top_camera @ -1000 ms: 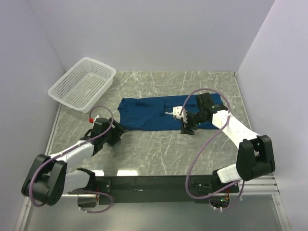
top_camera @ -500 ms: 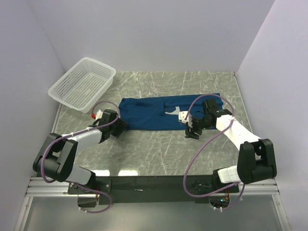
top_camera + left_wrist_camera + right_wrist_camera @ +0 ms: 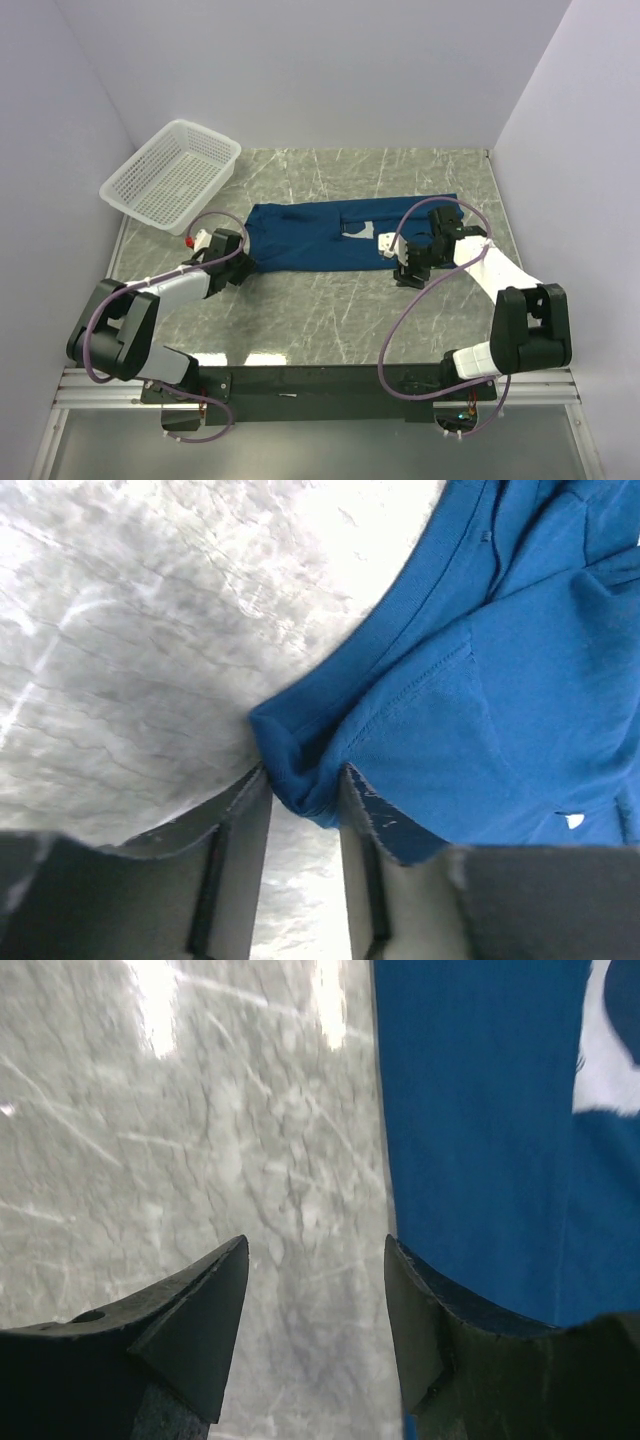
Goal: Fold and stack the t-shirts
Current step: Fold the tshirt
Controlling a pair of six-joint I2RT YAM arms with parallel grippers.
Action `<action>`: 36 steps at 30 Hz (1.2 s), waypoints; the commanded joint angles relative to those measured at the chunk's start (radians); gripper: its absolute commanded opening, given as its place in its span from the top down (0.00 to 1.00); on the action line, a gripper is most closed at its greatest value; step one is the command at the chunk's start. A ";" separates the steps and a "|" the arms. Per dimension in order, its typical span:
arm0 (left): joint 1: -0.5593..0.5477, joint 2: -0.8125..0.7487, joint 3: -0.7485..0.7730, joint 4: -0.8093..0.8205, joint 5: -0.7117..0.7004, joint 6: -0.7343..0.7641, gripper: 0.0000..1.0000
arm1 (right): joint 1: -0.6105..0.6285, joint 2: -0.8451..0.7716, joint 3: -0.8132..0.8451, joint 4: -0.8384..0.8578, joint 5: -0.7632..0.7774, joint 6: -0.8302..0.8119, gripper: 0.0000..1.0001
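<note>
A white mesh basket point(image 3: 170, 177) sits at the far left corner of the grey marble table point(image 3: 330, 310), apart from everything else.

Near it, the left gripper point(image 3: 238, 263) lies low over the table at the left end of the t-shirt point(image 3: 320, 238). In the left wrist view its jaws stand close together, with a bunched fold of the blue cloth pinched between them. The fold is a stitched edge of the shirt, rolled over on itself. The rest of the cloth spreads away up and to the right in that view.

The t-shirt is dark blue. It lies flat across the middle of the table as 1 long band running left to right. A small patch of its pale print point(image 3: 357, 232) shows on top, right of the band's middle. I cannot tell how many layers the band has.

The right gripper point(image 3: 315, 1250) is at the near edge of the band, toward its right end. Its 2 jaws stand wide apart and hold nothing; only bare marble shows in the gap. In the right wrist view 1 jaw is over the table and the other overlaps the straight edge of the shirt. I cannot tell whether that jaw touches the cloth. The white print shows again at the upper right corner of that view.
</note>
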 commanded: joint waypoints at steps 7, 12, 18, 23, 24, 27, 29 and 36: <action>0.044 0.035 -0.008 -0.025 -0.018 0.145 0.71 | -0.024 -0.006 0.018 -0.042 0.056 -0.084 0.37; 0.061 0.055 -0.002 0.008 -0.009 0.186 0.73 | -0.023 -0.009 -0.004 -0.053 0.099 -0.220 0.37; 0.085 0.069 -0.007 0.113 0.078 0.277 0.72 | -0.012 0.029 -0.030 0.025 0.190 -0.314 0.37; 0.095 0.072 -0.005 0.145 0.137 0.329 0.73 | 0.005 0.097 -0.014 0.124 0.262 -0.276 0.38; 0.095 0.070 -0.005 0.143 0.137 0.329 0.73 | 0.010 0.106 -0.011 0.128 0.268 -0.274 0.39; 0.101 0.064 -0.010 0.148 0.140 0.337 0.73 | 0.010 0.134 -0.014 0.144 0.302 -0.276 0.42; 0.105 0.066 -0.008 0.151 0.145 0.340 0.73 | 0.014 0.149 -0.030 0.176 0.322 -0.268 0.43; 0.111 0.066 -0.014 0.159 0.158 0.341 0.75 | 0.016 0.172 -0.025 0.243 0.351 -0.218 0.46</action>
